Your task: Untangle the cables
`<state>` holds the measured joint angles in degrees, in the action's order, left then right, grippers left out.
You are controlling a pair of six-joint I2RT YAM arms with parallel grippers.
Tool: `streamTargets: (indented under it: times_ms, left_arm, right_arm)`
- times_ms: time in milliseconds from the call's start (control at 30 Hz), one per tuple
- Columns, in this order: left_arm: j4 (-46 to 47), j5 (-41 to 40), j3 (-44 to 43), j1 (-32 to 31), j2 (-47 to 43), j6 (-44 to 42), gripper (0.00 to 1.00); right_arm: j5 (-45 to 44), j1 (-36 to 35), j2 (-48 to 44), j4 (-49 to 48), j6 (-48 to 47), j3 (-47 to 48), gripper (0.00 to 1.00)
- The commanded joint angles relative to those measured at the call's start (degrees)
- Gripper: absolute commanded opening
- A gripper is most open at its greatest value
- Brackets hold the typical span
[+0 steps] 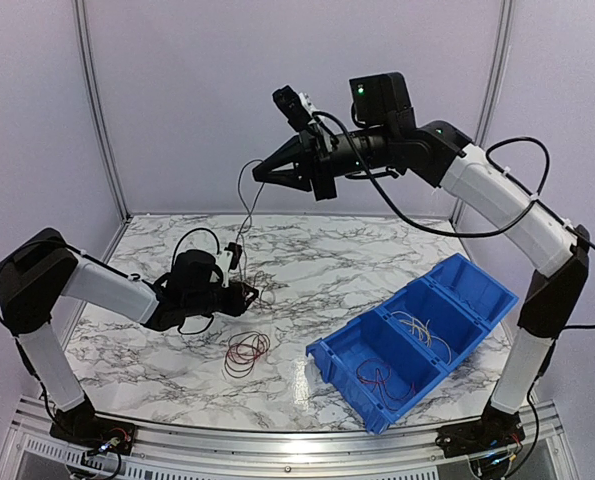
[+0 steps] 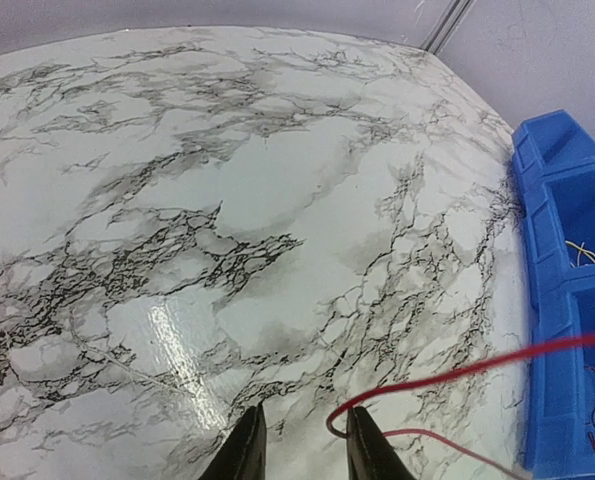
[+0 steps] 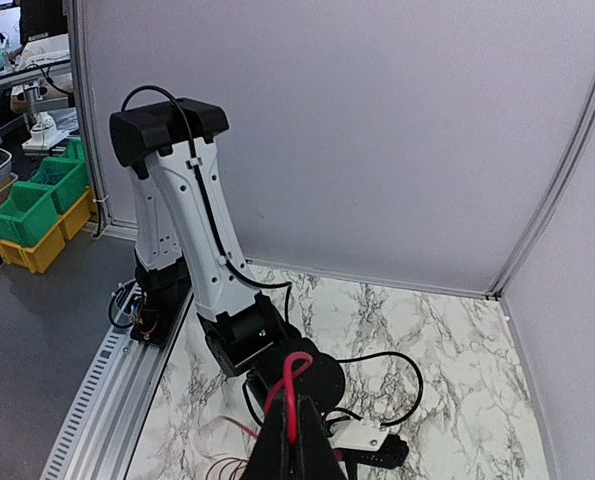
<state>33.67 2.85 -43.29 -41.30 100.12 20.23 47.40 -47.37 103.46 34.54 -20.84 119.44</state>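
My right gripper (image 1: 259, 172) hangs high above the table's back, shut on a loop of red cable (image 3: 299, 360) that sticks up between its fingertips (image 3: 295, 402). A thin strand (image 1: 245, 215) drops from there toward my left gripper (image 1: 251, 294), which sits low over the marble at left of centre. In the left wrist view the left gripper (image 2: 305, 440) has its jaws a little apart, and a bend of red cable (image 2: 339, 418) lies against the inner side of its right finger (image 2: 369, 448), unpinched. A coil of red cable (image 1: 247, 352) lies on the table in front of the left gripper.
A blue three-compartment bin (image 1: 477, 285) sits tilted at the right front, with thin cables in its middle (image 1: 420, 328) and near (image 1: 377, 380) compartments. The white marble tabletop (image 1: 357, 260) ends at grey walls behind and an aluminium rail in front.
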Motion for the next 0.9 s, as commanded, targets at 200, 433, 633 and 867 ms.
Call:
streamTargets:
  times_ms: [200,433,633,867]
  left_arm:
    - [2.36,-1.49,0.89,0.60,1.25,1.13,0.31]
    - [2.45,-1.93,2.37,0.99,-0.49,0.85,0.25]
    - [2.45,-2.48,4.17,1.93,-1.12,0.69,0.24]
    - [2.37,-5.75,7.14,4.48,-2.02,0.43,0.25]
  right_arm:
    - [3.40,-0.34,-2.45,5.17,-3.09,5.98,0.00]
    - [2.99,-0.28,-3.07,5.98,-4.32,5.09,0.00]
    - [3.48,2.48,-4.60,6.99,-5.25,6.63,0.00]
    - [4.95,8.78,-9.85,6.87,-5.06,5.92,0.00]
